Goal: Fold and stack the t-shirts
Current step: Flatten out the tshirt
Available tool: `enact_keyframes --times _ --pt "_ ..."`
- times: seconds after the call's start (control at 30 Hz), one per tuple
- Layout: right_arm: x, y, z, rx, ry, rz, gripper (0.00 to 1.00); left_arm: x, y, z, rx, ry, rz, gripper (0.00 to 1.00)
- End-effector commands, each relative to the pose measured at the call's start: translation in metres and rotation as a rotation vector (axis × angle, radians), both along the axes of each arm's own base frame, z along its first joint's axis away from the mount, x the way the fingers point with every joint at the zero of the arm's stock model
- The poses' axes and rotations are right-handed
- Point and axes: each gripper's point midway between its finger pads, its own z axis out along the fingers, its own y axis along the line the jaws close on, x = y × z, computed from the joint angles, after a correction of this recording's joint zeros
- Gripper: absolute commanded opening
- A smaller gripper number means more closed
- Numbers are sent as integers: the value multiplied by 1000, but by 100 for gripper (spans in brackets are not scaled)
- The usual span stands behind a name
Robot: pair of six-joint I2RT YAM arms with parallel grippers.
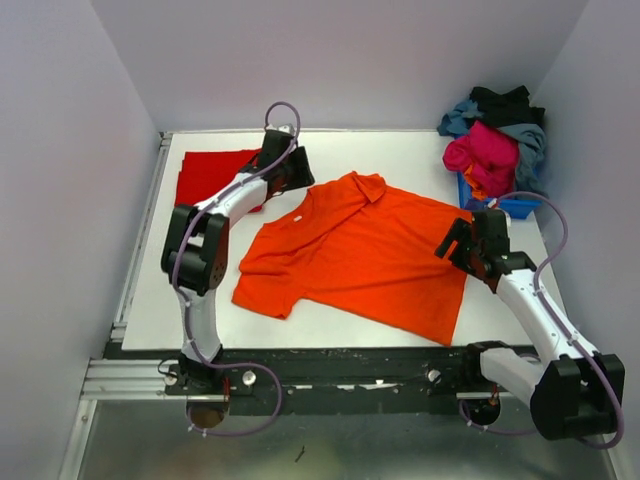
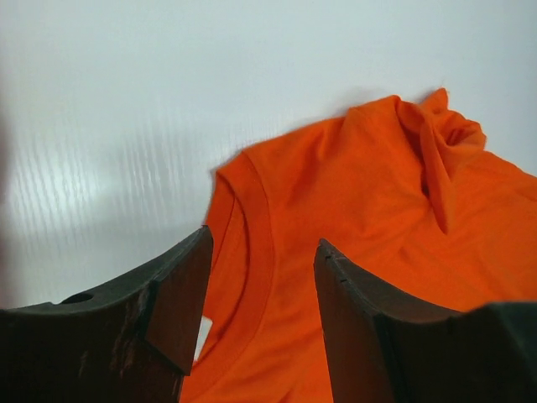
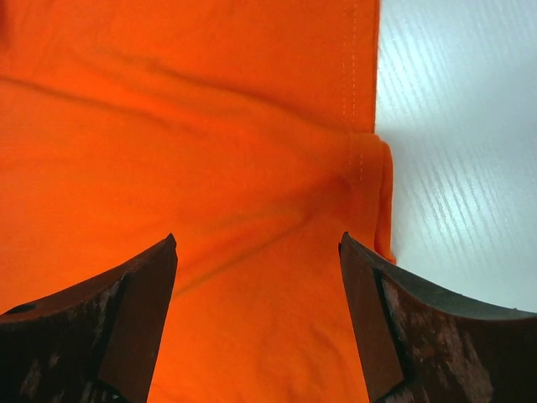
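A bright orange t-shirt (image 1: 360, 255) lies spread flat in the middle of the white table (image 1: 410, 160), its collar toward the left. My left gripper (image 1: 297, 172) hovers at its back left shoulder, by the neckline. In the left wrist view that gripper (image 2: 264, 239) is open, with the neck band (image 2: 260, 243) beneath the gap. My right gripper (image 1: 452, 243) is over the shirt's right hem edge. Its wrist view shows it (image 3: 258, 239) open above the orange cloth (image 3: 210, 126), holding nothing. A red t-shirt (image 1: 205, 172) lies flat at the back left.
A heap of pink, grey-blue and black shirts (image 1: 495, 145) fills a blue bin (image 1: 515, 208) at the back right corner. Walls close in on three sides. A metal rail (image 1: 135, 260) runs along the table's left edge.
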Motion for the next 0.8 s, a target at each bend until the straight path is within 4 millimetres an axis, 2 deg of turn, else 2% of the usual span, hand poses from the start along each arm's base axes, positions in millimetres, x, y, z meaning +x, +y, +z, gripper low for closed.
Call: enact_keyframes --times 0.0,0.2,0.3,0.4,0.47,0.57,0.6,0.7,0.77 --pt "1 11 5 24 -36 81 86 9 -7 -42 98 120 -76 64" --pt "-2 13 3 32 -24 85 86 26 -13 -61 144 141 -77 61" --pt "-5 12 0 30 -17 87 86 27 -27 -71 121 162 -136 59" --pt "-7 11 0 25 -16 86 86 28 -34 -85 130 203 -147 57" --pt "-7 12 0 27 -11 88 86 30 -33 -92 130 222 -139 45" --pt "-9 10 -2 24 2 73 86 36 -31 -95 131 221 -124 6" --pt "-9 8 -4 22 8 60 86 39 -26 -93 138 213 -106 0" --pt "-11 2 -10 5 46 14 86 53 4 -84 155 186 -28 0" --pt "-14 -1 -16 -3 82 -11 85 62 22 -69 115 157 9 0"
